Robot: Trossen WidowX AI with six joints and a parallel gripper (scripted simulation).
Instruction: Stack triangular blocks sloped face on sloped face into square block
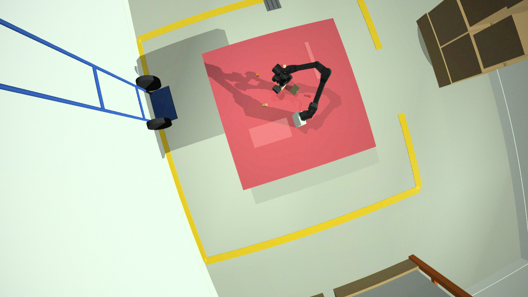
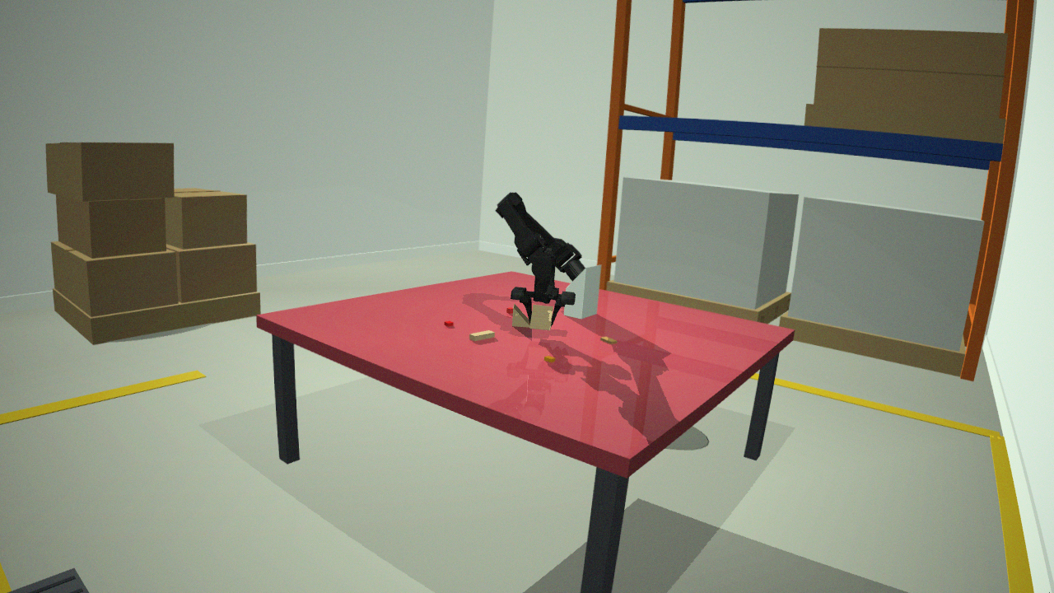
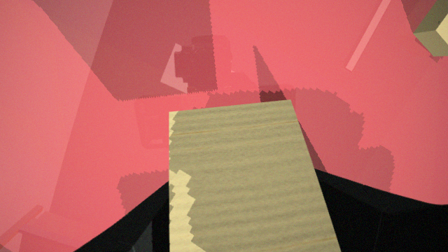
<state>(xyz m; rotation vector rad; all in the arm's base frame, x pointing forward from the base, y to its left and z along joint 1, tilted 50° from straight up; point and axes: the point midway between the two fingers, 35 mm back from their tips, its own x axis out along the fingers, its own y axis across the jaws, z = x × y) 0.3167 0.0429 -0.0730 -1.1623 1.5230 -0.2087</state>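
One triangular block (image 3: 241, 175) sits clamped between the fingers of the gripper (image 2: 543, 301), its wood-grained face filling the middle of the wrist view. From the exterior view it hangs just above the red table (image 2: 412, 346), lifted clear of the surface. The other triangular block (image 1: 294, 88) rests on the table just beside the gripper, apart from the held one. The arm (image 1: 320, 79) rises from its grey base (image 1: 299, 120), bends at the elbow and reaches back across the table, the wrist pointing down. Small scattered pieces, a tan bar (image 2: 482, 336) and a red bit (image 2: 449, 323), lie well apart from both blocks.
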